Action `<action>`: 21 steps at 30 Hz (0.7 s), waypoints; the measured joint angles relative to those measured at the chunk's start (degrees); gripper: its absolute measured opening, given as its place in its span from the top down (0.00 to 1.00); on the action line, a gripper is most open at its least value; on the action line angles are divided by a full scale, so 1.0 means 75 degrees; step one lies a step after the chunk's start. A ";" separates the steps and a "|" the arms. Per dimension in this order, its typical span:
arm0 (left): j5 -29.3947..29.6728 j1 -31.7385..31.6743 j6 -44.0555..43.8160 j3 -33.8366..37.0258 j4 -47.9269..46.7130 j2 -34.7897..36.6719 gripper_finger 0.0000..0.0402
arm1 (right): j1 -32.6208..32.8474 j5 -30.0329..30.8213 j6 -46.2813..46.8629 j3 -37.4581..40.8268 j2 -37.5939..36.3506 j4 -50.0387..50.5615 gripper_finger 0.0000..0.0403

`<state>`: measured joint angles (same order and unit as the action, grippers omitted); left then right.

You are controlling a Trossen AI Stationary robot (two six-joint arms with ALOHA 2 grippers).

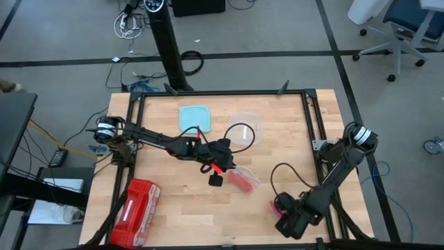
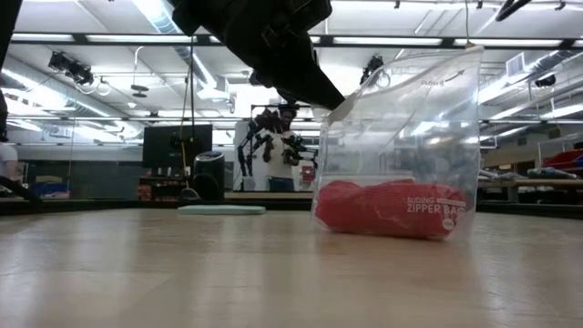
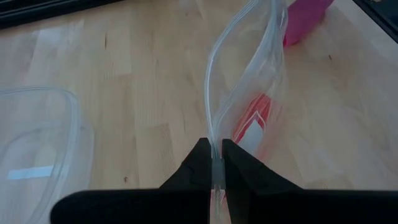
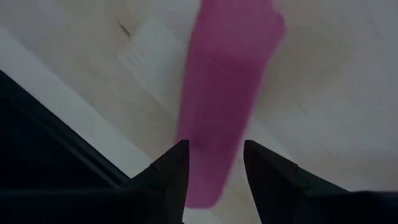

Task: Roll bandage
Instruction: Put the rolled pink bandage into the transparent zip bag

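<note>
Overhead, a wooden bench (image 1: pixel 173 208) with two dark arms reaching in from either side.

Near the bench's middle, the left gripper (image 3: pixel 217 155): fingers pressed together on the top rim of a clear zipper bag (image 3: pixel 249 93). Holds the bag upright by one corner of its mouth, bottom resting on the wood. Probably meant to keep the mouth raised and reachable, or to shift the bag aside. Inside, at the bottom, a bright red lump (image 2: pixel 392 208), crumpled and slumped against the plastic. Not the task's thing.

At the front right edge of the bench, the right gripper (image 4: pixel 214 152): fingers spread, tips lowered to either side of the near end of the bandage (image 4: pixel 230 68). Lies flat on the wood, a dusky pink elongated shape, close beside the dark frame at the bench's edge, well apart from the bag. Cannot tell whether touching the fingers yet. Looks like a lining-up for a pinch on that end, a sensible place to begin a roll. Rolled or unrolled so far: hard to judge from here.

Elsewhere, out of the way: a pale teal lid (image 1: pixel 194 117) and a clear container (image 1: pixel 244 126) toward the back of the bench, and a glossy red plastic case (image 1: pixel 136 212) at the front left corner.

Risk, as a guess: soft fabric so close to the edge, easy to nudge off or bunch up under a closing pinch.
</note>
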<state>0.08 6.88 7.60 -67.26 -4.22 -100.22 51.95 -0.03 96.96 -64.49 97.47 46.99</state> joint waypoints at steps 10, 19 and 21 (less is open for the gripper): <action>-0.0004 -0.0015 0.0134 0.0000 -0.0004 -0.0003 0.95 | 0.0025 0.0328 0.0120 -0.0003 0.0371 -0.0092 0.62; -0.0015 -0.0015 0.0102 0.0000 -0.0085 -0.0003 0.95 | 0.0025 0.0301 0.0210 -0.0010 0.0507 -0.0151 0.59; -0.0015 -0.0015 0.0099 0.0000 -0.0091 -0.0003 0.95 | 0.0025 0.0291 0.0241 -0.0003 0.0510 -0.0204 0.58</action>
<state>-0.03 6.76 8.34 -67.26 -4.90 -100.25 52.14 2.15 98.77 -64.51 101.30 45.46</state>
